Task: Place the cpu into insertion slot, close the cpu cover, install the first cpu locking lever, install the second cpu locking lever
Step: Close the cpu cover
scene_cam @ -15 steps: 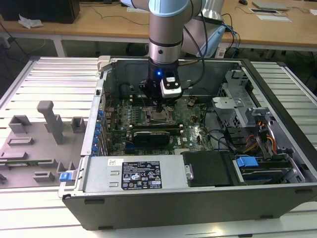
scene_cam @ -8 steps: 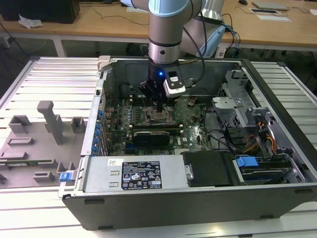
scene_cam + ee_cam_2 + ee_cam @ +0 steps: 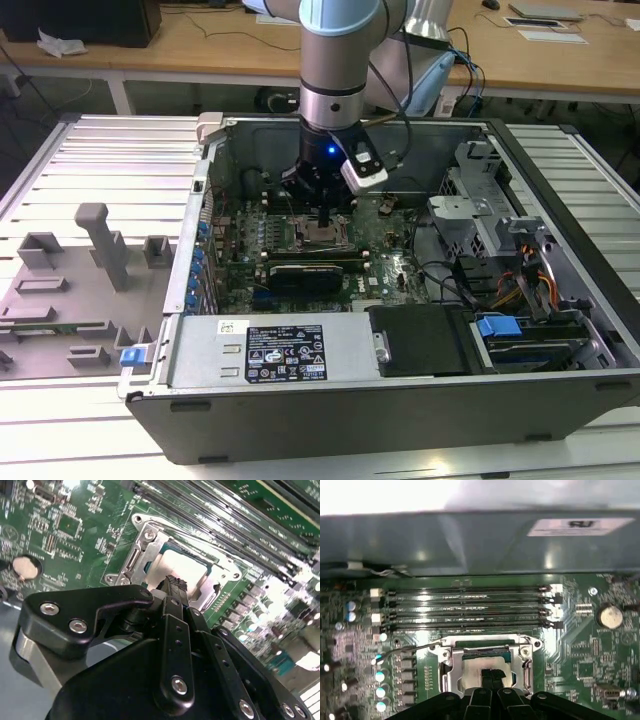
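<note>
Well, I have my gripper [image 3: 491, 678] directly over the cpu [image 3: 470, 672], fingers [image 3: 486, 680] pressed together on nothing, with the chip lying flat in the window of the cpu cover [image 3: 447, 666].

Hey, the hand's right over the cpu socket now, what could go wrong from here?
One: the hand sits close over the cpu inside the cpu cover; pushing down off-centre could scrape the chip or bend the frame. Two: a thin wire lever juts out beside the cover, seemingly unlatched; the hand might slip off it and strike the nearby capacitors.
</note>
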`<state>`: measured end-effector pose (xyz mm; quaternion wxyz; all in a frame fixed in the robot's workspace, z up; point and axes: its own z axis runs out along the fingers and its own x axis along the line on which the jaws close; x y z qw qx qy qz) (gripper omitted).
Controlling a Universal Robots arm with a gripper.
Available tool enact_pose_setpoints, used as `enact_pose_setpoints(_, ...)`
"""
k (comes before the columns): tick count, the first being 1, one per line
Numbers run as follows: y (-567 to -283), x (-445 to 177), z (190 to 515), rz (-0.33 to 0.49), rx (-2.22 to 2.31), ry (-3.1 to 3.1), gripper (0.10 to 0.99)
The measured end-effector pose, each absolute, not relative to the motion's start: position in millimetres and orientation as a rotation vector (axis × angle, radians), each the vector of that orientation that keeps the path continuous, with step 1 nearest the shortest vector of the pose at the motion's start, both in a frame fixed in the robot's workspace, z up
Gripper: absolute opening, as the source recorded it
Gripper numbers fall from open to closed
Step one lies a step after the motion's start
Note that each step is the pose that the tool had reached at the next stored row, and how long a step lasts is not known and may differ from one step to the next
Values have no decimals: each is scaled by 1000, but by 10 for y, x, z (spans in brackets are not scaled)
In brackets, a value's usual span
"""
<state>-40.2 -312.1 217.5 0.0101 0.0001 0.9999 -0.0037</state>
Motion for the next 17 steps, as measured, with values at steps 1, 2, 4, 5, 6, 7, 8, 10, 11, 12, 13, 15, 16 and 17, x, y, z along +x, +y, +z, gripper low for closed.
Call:
enact_pose_setpoints(1,-3123,-403,2176,-12,-30,3120,106)
enact_pose_setpoints(2,-3124,-405,2175,-12,-44,3118,106)
enact_pose_setpoints(4,-3129,-413,2174,-11,-62,3113,106)
enact_pose_setpoints(5,-3134,-419,2175,-12,-67,3111,106)
enact_pose_setpoints(6,-3140,-425,2175,-12,-72,3109,106)
enact_pose_setpoints(7,-3149,-432,2175,-12,-78,3107,106)
enact_pose_setpoints(8,-3156,-435,2175,-12,-81,3106,106)
enact_pose_setpoints(10,-3179,-444,2175,-11,-87,3103,106)
enact_pose_setpoints(11,-3191,-447,2175,-11,-89,3102,106)
enact_pose_setpoints(12,-3202,-449,2175,-12,-89,3101,106)
enact_pose_setpoints(13,-3220,-452,2174,-11,-90,3100,106)
enact_pose_setpoints(15,-3223,-453,2174,-11,-90,3100,106)
enact_pose_setpoints(16,-3223,-453,2174,-12,-90,3100,106)
enact_pose_setpoints(17,-3223,-453,2174,-11,-90,3100,106)
